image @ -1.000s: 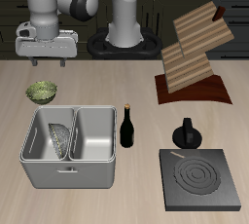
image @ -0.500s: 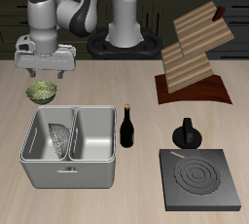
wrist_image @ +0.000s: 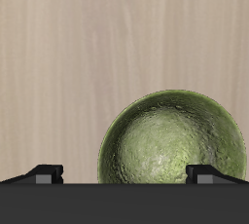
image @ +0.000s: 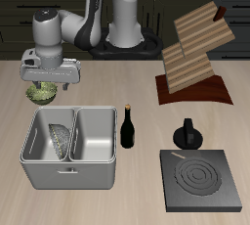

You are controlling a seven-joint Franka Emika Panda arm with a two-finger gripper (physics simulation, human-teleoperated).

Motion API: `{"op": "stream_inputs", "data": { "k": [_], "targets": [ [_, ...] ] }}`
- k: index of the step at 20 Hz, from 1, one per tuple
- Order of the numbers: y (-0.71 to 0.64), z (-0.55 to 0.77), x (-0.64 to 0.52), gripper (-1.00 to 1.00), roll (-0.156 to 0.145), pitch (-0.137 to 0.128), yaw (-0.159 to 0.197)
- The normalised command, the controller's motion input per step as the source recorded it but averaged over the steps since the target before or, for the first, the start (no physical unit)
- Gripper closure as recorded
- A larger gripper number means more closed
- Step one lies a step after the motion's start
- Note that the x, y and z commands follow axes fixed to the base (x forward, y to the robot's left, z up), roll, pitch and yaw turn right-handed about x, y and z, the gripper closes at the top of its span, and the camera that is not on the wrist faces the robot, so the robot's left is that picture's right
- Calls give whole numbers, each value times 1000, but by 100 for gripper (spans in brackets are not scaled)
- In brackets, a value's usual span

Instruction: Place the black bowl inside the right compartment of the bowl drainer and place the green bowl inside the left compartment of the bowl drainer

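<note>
The olive-green bowl [image: 39,96] sits on the table behind the bowl drainer [image: 96,175], partly covered by my gripper [image: 47,86]. The gripper hangs open just above it. In the wrist view the green bowl [wrist_image: 173,150] lies under the gripper [wrist_image: 124,174]: one fingertip [wrist_image: 45,172] is off the bowl over bare table, the other is above the bowl's inside. The grey speckled black bowl [image: 62,141] leans on edge inside the drainer basin farther from the bottle, against the middle wall. The other basin holds nothing.
A dark wine bottle [image: 128,126] stands beside the drainer. Further along are a small black kettle [image: 187,133], a flat dark stove plate [image: 203,180] near the front edge, and a wooden rack [image: 192,58] at the back.
My gripper has come down and slightly toward the front, from high above the table to just over the green bowl. Neither bowl has moved.
</note>
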Motion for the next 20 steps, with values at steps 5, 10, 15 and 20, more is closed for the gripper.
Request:
{"op": "stream_inputs", "data": {
  "k": [5,10,15,20],
  "targets": [
    [82,-193,46,-100,-2,37,-12],
    [102,-205,49,-100,8,45,-25],
    [201,-196,41,-100,43,41,-21],
    [91,-82,2,100,30,19,-14]
  ]
}}
